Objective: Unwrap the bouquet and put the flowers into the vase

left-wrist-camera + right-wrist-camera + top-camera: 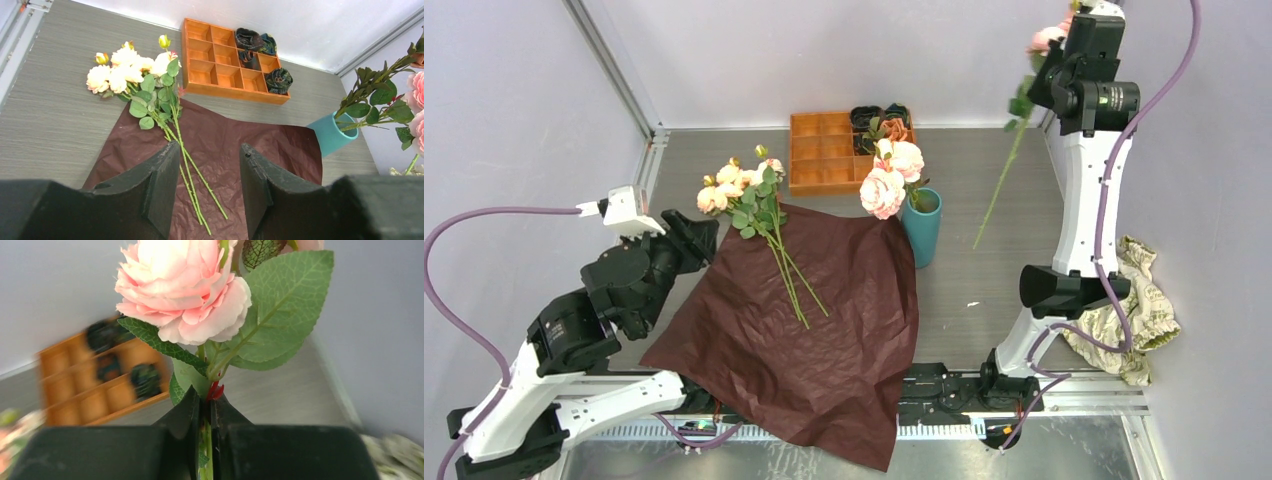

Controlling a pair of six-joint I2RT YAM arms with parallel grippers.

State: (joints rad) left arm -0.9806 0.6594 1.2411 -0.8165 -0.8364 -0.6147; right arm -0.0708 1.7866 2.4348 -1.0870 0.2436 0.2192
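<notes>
An orange wooden compartment tray (824, 188) sits at the far side of the grey wood-grain table (984, 290), close to the pale back wall (824, 50). Four dark fabric rosettes (248, 38) sit in compartments on its right side, one in each. A crumpled beige patterned cloth (1140, 312) lies at the table's right edge, well apart from the tray.

Maroon wrapping paper (804, 330) lies spread flat, cream roses (739, 185) across its far left corner. A teal vase (922, 228) stands upright beside it, holding 2 pink roses (889, 180). The right hand (205, 407) pinches 1 pink rose (185, 285) aloft.
</notes>
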